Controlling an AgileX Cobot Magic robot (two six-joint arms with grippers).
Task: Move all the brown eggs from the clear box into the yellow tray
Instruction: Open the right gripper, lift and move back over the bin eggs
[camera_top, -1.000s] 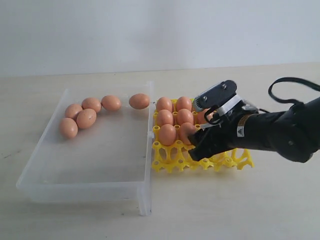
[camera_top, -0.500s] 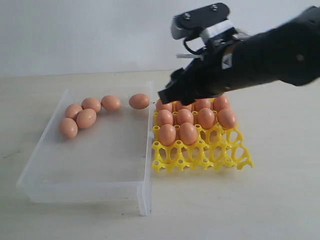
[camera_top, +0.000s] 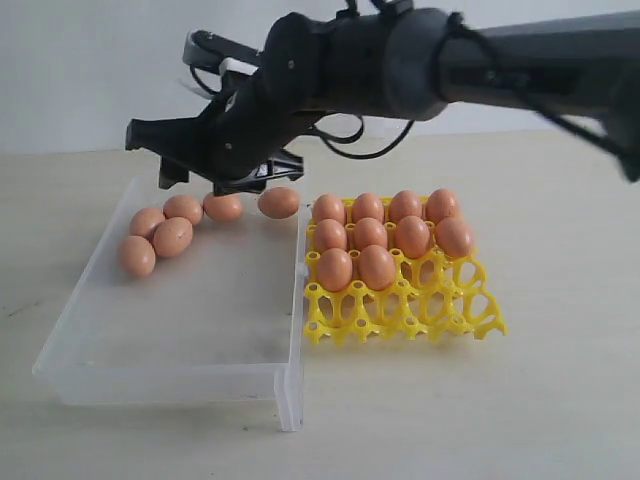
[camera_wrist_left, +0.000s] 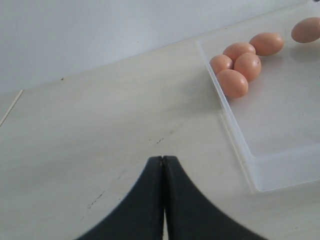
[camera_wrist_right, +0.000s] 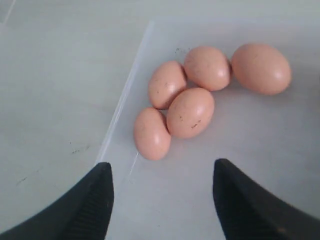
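On pale tabletop (camera_top: 560, 400) before plain white wall (camera_top: 100, 70), found shallow rectangular box of clear plastic (camera_top: 170, 383) just beside bright yellow lattice egg tray (camera_top: 440, 315). Counted six smooth orange-brown oval eggs (camera_top: 172, 237) in the box: five clustered and touching at its far left corner, plus lone egg (camera_top: 278, 202) by the far wall nearer the tray. Counted ten more seated in tray cups, filling the two far rows and half the third; six cups bare. Saw right gripper (camera_wrist_right: 161, 170) reached across, hovering over the cluster, jaws apart, holding nothing. Saw left gripper (camera_wrist_left: 162, 160) over bare table beside the box, jaws pressed together. Judged step in hand: approach for another pick. Judged next move: descend, straddle one outer egg without nudging its neighbours, close gently.
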